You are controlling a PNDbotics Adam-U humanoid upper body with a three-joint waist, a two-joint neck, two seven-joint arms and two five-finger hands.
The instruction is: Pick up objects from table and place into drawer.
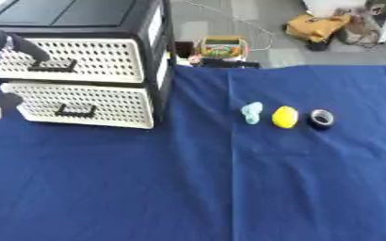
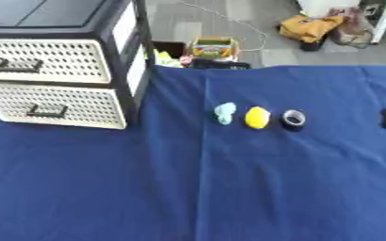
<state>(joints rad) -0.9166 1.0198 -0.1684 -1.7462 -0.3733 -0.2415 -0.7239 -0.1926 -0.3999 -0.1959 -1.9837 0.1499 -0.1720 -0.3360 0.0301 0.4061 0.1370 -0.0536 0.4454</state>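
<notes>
Nothing is in a drawer yet: the left hand is open beside the handle of the shut top drawer, while the pale blue object, lemon and tape roll lie well to its right on the table.

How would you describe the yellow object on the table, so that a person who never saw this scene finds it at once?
Start at the drawer unit on the blue cloth and look to its right, where three small things lie in a row. The yellow object is the middle one, between a pale blue object and a black tape roll. It alone is bright yellow and egg-shaped.
</notes>
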